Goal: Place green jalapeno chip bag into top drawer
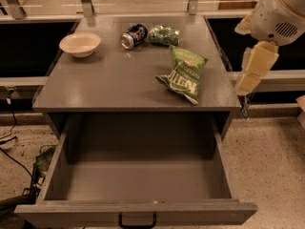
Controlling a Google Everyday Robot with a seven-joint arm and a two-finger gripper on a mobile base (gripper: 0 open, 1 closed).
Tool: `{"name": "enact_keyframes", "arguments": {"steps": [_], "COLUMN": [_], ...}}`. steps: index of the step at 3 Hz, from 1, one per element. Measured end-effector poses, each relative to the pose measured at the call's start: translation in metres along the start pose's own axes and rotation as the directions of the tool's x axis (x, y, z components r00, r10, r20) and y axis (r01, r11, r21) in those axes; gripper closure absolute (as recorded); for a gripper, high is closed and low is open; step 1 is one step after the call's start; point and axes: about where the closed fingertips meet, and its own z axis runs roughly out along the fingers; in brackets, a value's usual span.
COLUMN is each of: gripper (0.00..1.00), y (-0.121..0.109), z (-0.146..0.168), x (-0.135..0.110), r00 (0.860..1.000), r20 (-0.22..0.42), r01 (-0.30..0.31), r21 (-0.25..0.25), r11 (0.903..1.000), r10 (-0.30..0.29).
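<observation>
Since the flat, crinkly light-green chip bag [183, 75] lies slack right of centre on the grey tabletop [105, 80], a shallow pinch may slip off its slick film or shove it past the deep grey drawer [190, 210] open below. The cream gripper [251, 75] hangs upper right, apart from the bag, its fingers spread.

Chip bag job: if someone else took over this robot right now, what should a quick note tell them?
Gripper: hangs right of the table, apart from the green jalapeno chip bag.
Bag: lies on the tabletop near its front right corner, not yet grasped.
Top drawer: pulled wide open below.
Done: drawer open.
Left: grasp the bag, lower it into the drawer, release.
</observation>
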Motion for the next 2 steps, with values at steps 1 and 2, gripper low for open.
{"name": "enact_keyframes", "arguments": {"steps": [1, 2], "gripper": [0.00, 0.00], "y": [0.000, -0.016], "z": [0.000, 0.021], "x": [0.000, -0.011], "r00": [1.000, 0.999], "r20": [0.000, 0.046], "r01": [0.000, -0.024], "r21": [0.000, -0.007], "r11": [1.0000, 0.9997], "r10": [0.000, 0.025]}}
